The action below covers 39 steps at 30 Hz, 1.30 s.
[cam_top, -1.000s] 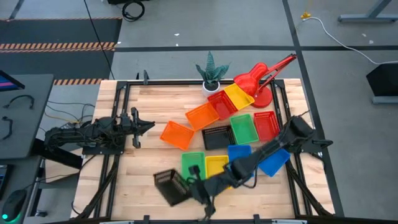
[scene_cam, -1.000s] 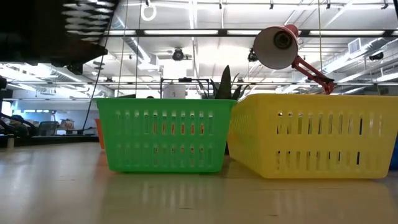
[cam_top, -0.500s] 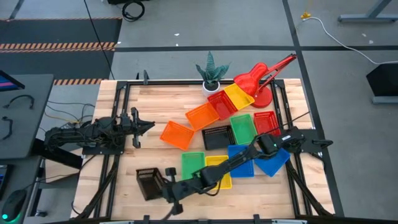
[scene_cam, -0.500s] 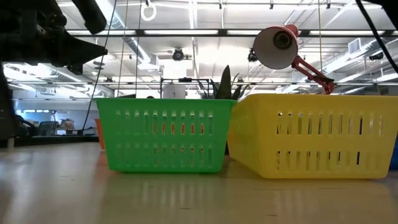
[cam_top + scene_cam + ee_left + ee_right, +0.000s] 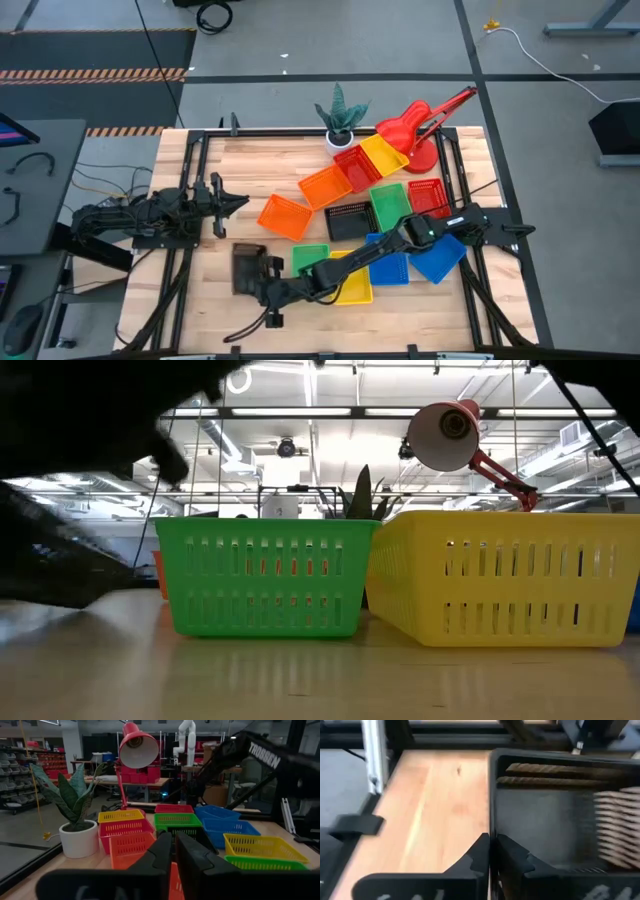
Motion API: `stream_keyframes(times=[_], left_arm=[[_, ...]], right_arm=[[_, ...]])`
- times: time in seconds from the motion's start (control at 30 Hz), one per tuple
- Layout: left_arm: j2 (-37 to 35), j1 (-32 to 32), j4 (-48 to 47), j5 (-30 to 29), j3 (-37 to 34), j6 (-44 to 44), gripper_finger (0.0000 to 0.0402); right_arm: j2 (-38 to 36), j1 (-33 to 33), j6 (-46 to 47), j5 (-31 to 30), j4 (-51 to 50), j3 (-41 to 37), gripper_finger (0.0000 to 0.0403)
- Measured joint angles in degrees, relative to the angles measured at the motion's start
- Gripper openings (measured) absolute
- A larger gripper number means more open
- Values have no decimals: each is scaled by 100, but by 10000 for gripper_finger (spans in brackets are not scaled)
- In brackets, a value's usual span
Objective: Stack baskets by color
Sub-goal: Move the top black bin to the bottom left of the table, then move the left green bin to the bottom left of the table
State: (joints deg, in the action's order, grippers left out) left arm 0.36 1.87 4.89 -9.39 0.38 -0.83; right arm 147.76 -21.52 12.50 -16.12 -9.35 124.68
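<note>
Your right pincer [image 5: 262,283] pinches the wall of the light, stiff black mesh plastic basket [image 5: 247,268]; grip that thin rim squarely, it tips easily.

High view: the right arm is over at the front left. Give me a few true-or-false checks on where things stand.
1. The right hand is at a black basket near the table's front left. True.
2. The left hand holds an orange basket. False: it holds nothing.
3. A second black basket sits among the coloured ones. True.
4. The lamp stands at the front edge. False: it is at the back, beside the plant.
</note>
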Motion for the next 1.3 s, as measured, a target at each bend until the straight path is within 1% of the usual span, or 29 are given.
stream_keyframes(times=[0.1, 0.17, 0.27, 0.33, 0.4, 0.5, 0.6, 0.73, 0.83, 0.9, 1.03, 1.13, 1.2, 1.3], left_arm=[[2, -2, 5, -1, 1, 0, 25], [-2, 0, -47, 4, 0, 1, 26], [29, 0, 3, 1, 1, 3, 30], [35, -2, 17, -1, 0, -1, 32], [38, -2, 8, 3, 0, 1, 35], [37, 0, 3, 0, 1, 1, 36], [37, -1, 2, 0, -1, 0, 33], [37, -1, 20, 0, 1, 1, 28], [39, 0, 33, 0, 1, -1, 30], [39, -2, 37, 0, 1, 1, 33], [37, -2, 41, 0, 0, 1, 38], [38, 0, 41, -1, -1, 1, 38], [38, -1, 43, 0, 1, 1, 36], [37, -2, 43, 0, 0, 1, 32]], right_arm=[[106, 31, -42, 85, 259, -15, 71], [134, 53, -50, 153, 602, 2, 96], [142, 70, -356, 419, 1161, 0, 138], [62, 76, -632, 558, 1300, 0, 164], [-136, 63, -835, 632, 1050, 0, 184], [-611, -14, -860, 633, 21, 2, 202], [-1088, -152, -825, 629, -1383, 9, 206], [-1474, -419, -819, 682, -3212, 9, 204], [-1556, -667, -777, 586, -4110, 7, 202], [-1488, -802, -685, 419, -4303, 4, 201], [-1101, -928, -441, 279, -4163, 1, 201], [-897, -931, -231, -156, -4113, -9, 201], [-891, -914, -56, -465, -4065, -7, 201], [-907, -863, 138, -585, -4068, 3, 201]])
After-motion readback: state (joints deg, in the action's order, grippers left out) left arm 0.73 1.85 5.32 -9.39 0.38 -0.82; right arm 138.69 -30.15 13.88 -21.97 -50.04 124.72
